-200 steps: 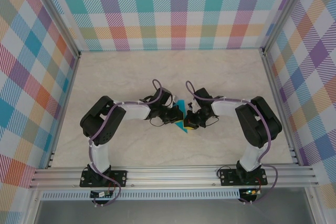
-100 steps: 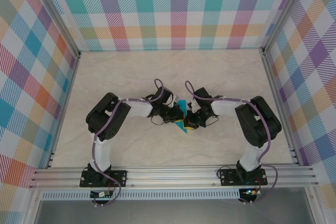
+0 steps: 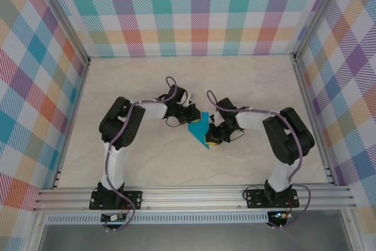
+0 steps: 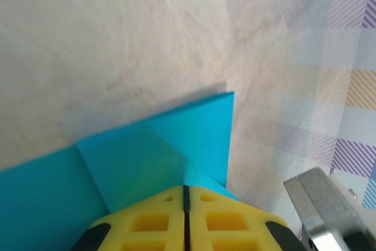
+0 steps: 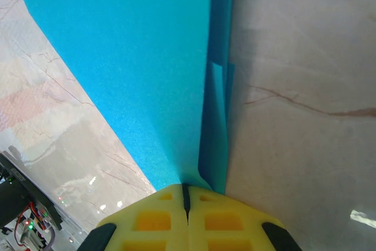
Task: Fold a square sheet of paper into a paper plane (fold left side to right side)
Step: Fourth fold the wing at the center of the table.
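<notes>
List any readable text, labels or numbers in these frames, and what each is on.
None readable.
Teal paper: plain, no print.
Left pincer and right pincer: plain yellow, no lettering.
Circuit board in the corner of the right wrist view: any marking is too blurred to read.

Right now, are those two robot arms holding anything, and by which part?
The teal paper sheet: the left end effector slides closed over it at one end without holding it, the right end effector pinches the creased edge at the opposite end.
</notes>
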`<action>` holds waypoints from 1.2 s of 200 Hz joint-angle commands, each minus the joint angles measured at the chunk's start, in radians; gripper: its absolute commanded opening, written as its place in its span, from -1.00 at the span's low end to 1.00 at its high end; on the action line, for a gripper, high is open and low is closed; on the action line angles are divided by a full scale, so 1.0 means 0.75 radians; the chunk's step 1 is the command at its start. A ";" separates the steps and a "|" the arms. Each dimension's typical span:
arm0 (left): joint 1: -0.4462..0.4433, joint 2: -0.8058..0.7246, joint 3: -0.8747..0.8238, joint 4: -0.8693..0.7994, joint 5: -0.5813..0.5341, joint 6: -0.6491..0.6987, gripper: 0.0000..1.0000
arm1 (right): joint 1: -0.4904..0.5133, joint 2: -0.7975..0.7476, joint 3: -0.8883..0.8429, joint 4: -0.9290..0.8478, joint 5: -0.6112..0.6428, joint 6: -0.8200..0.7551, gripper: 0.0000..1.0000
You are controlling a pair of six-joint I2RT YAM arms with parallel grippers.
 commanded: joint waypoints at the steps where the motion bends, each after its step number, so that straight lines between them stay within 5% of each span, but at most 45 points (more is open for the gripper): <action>1: 0.043 0.069 0.058 -0.028 -0.034 0.065 -0.84 | 0.001 0.094 -0.070 -0.165 0.209 -0.032 -0.94; 112: 0.218 0.257 0.373 -0.231 0.020 0.191 -0.82 | 0.002 0.056 -0.072 -0.170 0.205 -0.029 -0.93; 169: 0.259 0.095 0.381 -0.256 0.052 0.201 -0.66 | 0.003 -0.051 -0.053 -0.054 0.087 -0.035 -0.85; 206: 0.271 -0.169 0.187 -0.198 0.009 0.183 -0.47 | -0.001 -0.234 -0.013 0.021 0.093 -0.031 -0.51; 240: 0.221 -0.421 -0.135 -0.037 -0.042 0.080 -0.29 | -0.020 -0.512 -0.031 -0.043 0.338 -0.041 0.01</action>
